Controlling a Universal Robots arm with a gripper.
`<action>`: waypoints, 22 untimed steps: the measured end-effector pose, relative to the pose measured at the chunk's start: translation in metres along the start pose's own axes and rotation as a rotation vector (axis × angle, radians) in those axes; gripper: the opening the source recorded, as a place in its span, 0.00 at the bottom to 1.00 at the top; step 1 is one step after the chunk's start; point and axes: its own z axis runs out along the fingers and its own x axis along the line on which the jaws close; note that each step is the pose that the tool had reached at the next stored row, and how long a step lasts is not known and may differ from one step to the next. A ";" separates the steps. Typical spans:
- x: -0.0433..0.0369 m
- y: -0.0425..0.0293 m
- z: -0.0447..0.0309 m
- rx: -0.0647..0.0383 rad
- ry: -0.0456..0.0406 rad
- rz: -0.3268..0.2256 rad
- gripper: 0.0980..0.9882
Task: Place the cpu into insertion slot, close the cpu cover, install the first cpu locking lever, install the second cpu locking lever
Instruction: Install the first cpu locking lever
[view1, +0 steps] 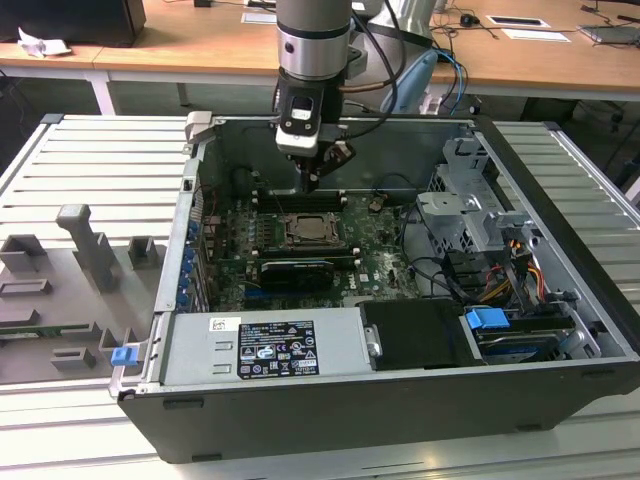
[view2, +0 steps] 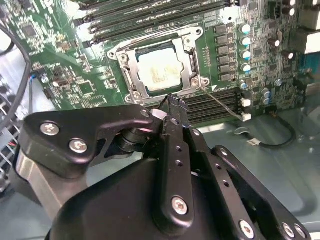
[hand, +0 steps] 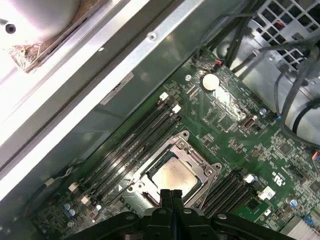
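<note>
There was one arm (view1: 312, 40) with one gripper (view1: 312, 183), and one open case (view1: 400, 400). On its single board (view2: 65, 75) sat one cpu (view2: 157, 70), one cover (view2: 131, 75), two wire levers (view2: 222, 102), two banks of memory slots (hand: 130, 150) (one each side of the cpu), one coin cell (hand: 210, 81) and four blue capacitors (view2: 245, 41) in a row.

Exterior view high, wide, both wrist views close over insertion slot (view2: 129, 75) (hand: 192, 159)

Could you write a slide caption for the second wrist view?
End effector, shut, hovers beside the cpu, which lies under the lowered cpu cover.
</note>
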 end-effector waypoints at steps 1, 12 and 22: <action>0.0000 0.0000 0.0000 0.000 0.0013 -0.023 0.01; -0.0018 -0.0042 -0.0002 0.000 0.0061 -0.107 0.01; -0.0018 -0.0042 -0.0002 0.001 0.0188 -0.330 0.01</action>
